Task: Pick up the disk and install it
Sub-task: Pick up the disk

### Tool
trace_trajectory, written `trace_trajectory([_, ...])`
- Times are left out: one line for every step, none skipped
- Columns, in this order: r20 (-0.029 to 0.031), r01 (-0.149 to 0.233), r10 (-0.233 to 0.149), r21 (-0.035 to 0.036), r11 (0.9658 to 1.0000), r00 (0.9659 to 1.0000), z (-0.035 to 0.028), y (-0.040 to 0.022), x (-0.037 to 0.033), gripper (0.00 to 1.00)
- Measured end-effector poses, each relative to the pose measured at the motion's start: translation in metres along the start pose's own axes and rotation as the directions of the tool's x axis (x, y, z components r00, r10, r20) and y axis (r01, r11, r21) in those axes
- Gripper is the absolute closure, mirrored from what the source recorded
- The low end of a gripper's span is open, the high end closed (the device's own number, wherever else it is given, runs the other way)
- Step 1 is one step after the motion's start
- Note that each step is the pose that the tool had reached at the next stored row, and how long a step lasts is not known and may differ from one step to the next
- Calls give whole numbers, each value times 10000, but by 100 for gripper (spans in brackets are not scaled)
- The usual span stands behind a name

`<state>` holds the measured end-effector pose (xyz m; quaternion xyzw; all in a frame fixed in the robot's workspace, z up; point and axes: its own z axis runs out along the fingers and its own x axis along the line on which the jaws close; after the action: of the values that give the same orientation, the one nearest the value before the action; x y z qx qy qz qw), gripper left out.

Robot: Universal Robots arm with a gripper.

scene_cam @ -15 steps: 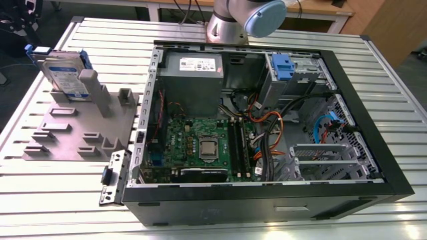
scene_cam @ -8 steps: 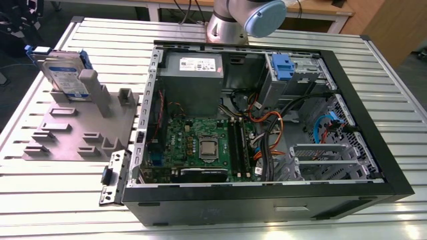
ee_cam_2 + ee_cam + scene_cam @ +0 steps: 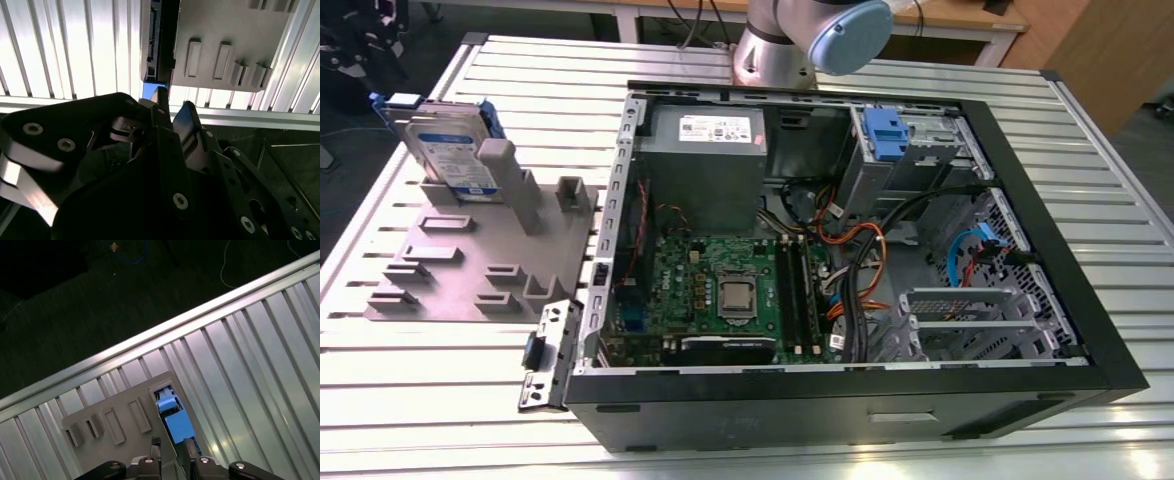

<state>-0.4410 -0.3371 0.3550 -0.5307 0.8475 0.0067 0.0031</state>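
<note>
I held the gripper (image 3: 172, 443), fingers apart and empty, straight above the disk (image 3: 176, 424), which stood on edge in its grey holder (image 3: 125, 392), presumably so the jaws could straddle it.

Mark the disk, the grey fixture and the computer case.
disk (image 3: 450, 150): exterior view, on its label.
grey fixture (image 3: 454, 283): exterior view, bare base plate.
computer case (image 3: 827, 395): exterior view, near black wall.

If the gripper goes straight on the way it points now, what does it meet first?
Most likely the disk, standing on edge in the grey holder: its blue edge lies in line with the gap between the gripper's open fingers. Depth is unclear.
</note>
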Motion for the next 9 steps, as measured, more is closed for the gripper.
trace_trajectory([-1,89,-89,-1,10000,10000,2,1,1,69])
trace_trajectory([0,201,-201,-1,9998,9998,6,1,0,69])
trace_trajectory([-1,340,-340,-2,9994,9994,10,1,0,67])
trace_trajectory([-3,503,-503,-6,9987,9987,14,2,0,67])
trace_trajectory([-5,675,-675,-8,9977,9977,19,2,1,62])
trace_trajectory([-5,870,-870,-10,9962,9962,26,2,1,56])
trace_trajectory([-7,1050,-1050,-13,9945,9945,32,2,1,56])
trace_trajectory([-9,1227,-1227,-15,9924,9924,39,2,1,56])
trace_trajectory([-9,1407,-1407,-18,9901,9901,46,2,1,49])
